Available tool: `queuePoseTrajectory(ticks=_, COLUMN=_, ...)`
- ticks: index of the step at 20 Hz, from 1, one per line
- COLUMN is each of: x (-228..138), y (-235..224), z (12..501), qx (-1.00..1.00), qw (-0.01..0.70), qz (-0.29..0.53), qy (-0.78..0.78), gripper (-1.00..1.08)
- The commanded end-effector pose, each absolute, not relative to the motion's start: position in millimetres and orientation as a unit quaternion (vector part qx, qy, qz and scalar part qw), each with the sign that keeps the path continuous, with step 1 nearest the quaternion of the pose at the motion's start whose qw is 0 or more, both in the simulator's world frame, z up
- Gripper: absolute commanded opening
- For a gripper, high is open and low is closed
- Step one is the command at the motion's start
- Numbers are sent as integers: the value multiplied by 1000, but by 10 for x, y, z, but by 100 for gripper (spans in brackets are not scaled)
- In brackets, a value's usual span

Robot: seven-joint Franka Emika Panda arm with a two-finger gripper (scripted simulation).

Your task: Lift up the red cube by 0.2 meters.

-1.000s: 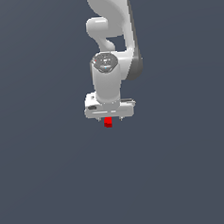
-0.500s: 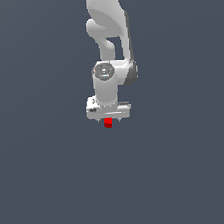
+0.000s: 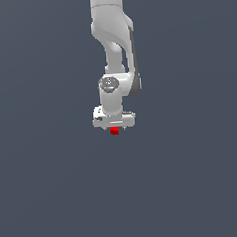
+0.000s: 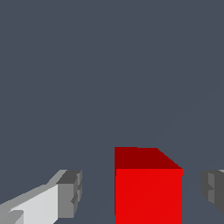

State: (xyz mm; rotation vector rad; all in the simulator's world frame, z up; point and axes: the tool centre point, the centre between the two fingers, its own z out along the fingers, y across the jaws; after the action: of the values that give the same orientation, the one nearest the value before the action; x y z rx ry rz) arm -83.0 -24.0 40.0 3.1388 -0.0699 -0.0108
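While the plain grey bench (image 3: 55, 195) filled the whole scene, the white arm (image 3: 114, 45) reached straight down from the upper edge of the exterior view, ending in its gripper (image 3: 114, 129). The jaws stood spread, with one grey fingertip (image 4: 70, 192) on each side of the red cube (image 4: 148, 192) and a clear gap between each pad and the cube's faces. The cube sat between them, nearer one fingertip than the other. From the exterior view, only a small red patch of the cube showed just beneath the gripper body.
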Motion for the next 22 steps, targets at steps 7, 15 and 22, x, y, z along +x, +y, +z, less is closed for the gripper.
queuePoseTrajectory(ticks=7, x=-912, y=-258, z=203, qx=1000, qw=0, qz=0, qy=-24, gripper=100)
queuePoseTrajectory(ticks=15, x=-912, y=-260, z=203, qx=1000, qw=0, qz=0, qy=-24, gripper=-100)
queuePoseTrajectory(ticks=22, x=-914, y=-259, z=228, qx=1000, qw=0, qz=0, qy=-24, gripper=-100)
